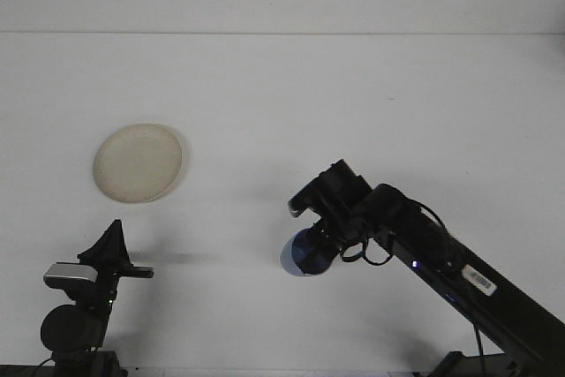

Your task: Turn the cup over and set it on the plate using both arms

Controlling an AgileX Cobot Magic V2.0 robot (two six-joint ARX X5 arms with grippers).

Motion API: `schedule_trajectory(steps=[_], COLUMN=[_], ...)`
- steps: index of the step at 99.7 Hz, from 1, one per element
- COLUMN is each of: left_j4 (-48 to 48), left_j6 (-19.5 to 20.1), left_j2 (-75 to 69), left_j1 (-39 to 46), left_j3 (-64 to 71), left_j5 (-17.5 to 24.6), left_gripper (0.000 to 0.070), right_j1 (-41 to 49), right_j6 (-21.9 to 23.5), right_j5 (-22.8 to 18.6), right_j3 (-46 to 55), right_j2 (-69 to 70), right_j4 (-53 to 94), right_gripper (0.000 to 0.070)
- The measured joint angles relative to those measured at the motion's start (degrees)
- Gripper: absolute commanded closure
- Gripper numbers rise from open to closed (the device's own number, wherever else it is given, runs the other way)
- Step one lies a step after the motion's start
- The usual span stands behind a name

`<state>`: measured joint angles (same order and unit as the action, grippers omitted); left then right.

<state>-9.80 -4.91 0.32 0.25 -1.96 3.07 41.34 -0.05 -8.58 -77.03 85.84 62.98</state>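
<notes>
Right claw [316, 240] clamped on blue cup [303, 256], arm stretched low twd table centre; left claw [110, 249] parked, can't tell state

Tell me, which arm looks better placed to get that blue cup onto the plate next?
Probably the left. The plate lies on the left gripper's side. The right gripper holds the blue cup mid-table, well short of the plate, so handing over looks likely.
</notes>
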Motion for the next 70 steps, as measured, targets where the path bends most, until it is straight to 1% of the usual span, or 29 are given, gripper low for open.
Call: schedule_trajectory(steps=[5, 18, 32, 52, 58, 61, 63, 66, 70], left_j4=[0.0, 0.0, 0.0, 0.0, 0.02, 0.0, 0.0, 0.02, 0.0], left_j6=[-0.83, -3.34, -8.02, -15.04, -16.94, -17.79, -18.45, -19.32, -20.59], left_j2=[0.0, 0.0, 0.0, 0.0, 0.0, 0.0, 0.0, 0.0, 0.0], left_j1=[0.0, 0.0, 0.0, 0.0, 0.0, 0.0, 0.0, 0.0, 0.0], left_j3=[0.0, 0.0, 0.0, 0.0, 0.0, 0.0, 0.0, 0.0, 0.0], left_j5=[0.0, 0.0, 0.0, 0.0, 0.0, 0.0, 0.0, 0.0, 0.0], left_gripper=[0.0687, 0.0687, 0.0687, 0.0687, 0.0688, 0.0688, 0.0687, 0.0688, 0.0688], right_j1=[1.29, 3.43, 4.87, 5.97, 6.16, 6.19, 6.21, 6.23, 6.29], right_j6=[-0.15, -0.2, -0.2, -0.24, -0.44, -0.61, -0.66, -0.83, -1.07], right_j5=[1.05, 1.86, 5.7, 5.81, 5.75, 5.73, 5.7, 5.66, 5.68], right_j3=[-0.68, -2.56, -2.86, -2.86, -2.86, -2.86, -2.86, -2.86, -2.86], right_j2=[1.53, 4.68, 7.37, 10.45, 10.51, 10.54, 10.54, 10.54, 10.58], right_j4=[0.24, 0.33, 0.57, 0.7, 0.7, 0.68, 0.63, 0.63, 0.52], right_gripper=[0.0699, 0.07, 0.0699, 0.0699, 0.0688, 0.0664, 0.063, 0.0553, 0.0432])
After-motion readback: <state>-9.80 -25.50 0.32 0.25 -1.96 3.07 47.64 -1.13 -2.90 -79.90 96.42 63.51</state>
